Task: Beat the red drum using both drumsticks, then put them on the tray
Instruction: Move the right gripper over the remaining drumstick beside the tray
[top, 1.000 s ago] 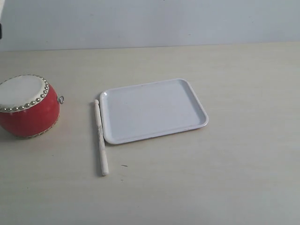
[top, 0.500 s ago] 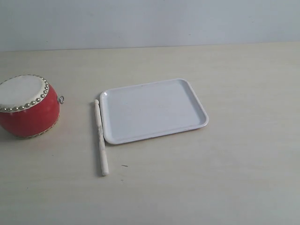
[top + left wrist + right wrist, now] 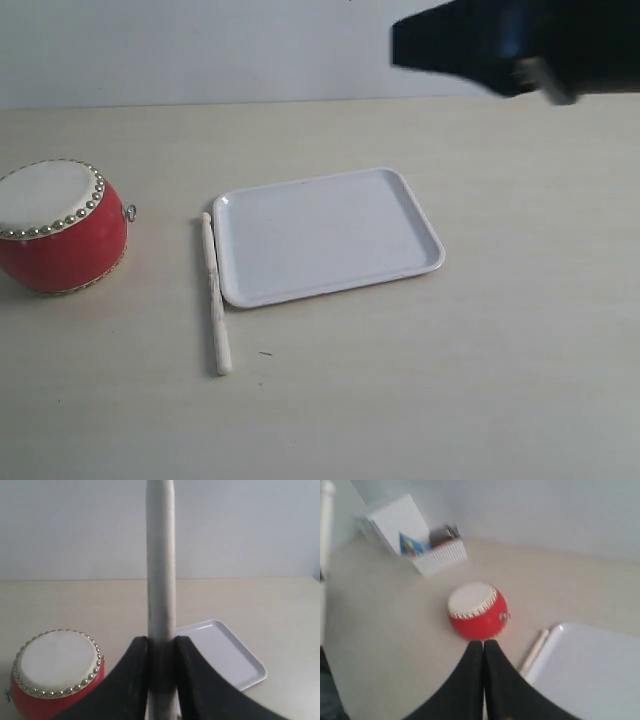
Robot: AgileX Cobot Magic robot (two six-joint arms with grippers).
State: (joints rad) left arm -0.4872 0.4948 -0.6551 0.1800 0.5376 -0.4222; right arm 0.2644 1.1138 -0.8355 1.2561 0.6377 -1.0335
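Note:
The red drum (image 3: pixel 60 228) with its cream skin stands at the table's left edge, also seen as the drum (image 3: pixel 55 675) and the drum (image 3: pixel 477 611). The white tray (image 3: pixel 325 235) lies mid-table, empty. One drumstick (image 3: pixel 214 293) lies on the table along the tray's left rim. My left gripper (image 3: pixel 161 647) is shut on the other drumstick (image 3: pixel 160 560), which stands upright between its fingers; this gripper is outside the exterior view. My right gripper (image 3: pixel 483 647) is shut with nothing in it, held high above the table. A dark blurred part of the right arm (image 3: pixel 510 45) shows at the top right.
A white basket (image 3: pixel 427 547) with a box and small items stands beyond the drum in the right wrist view. The pale table (image 3: pixel 450 380) runs back to a plain wall.
The right arm has come into the exterior view at the top right, blurred. Drum, tray and the lying drumstick have not moved.

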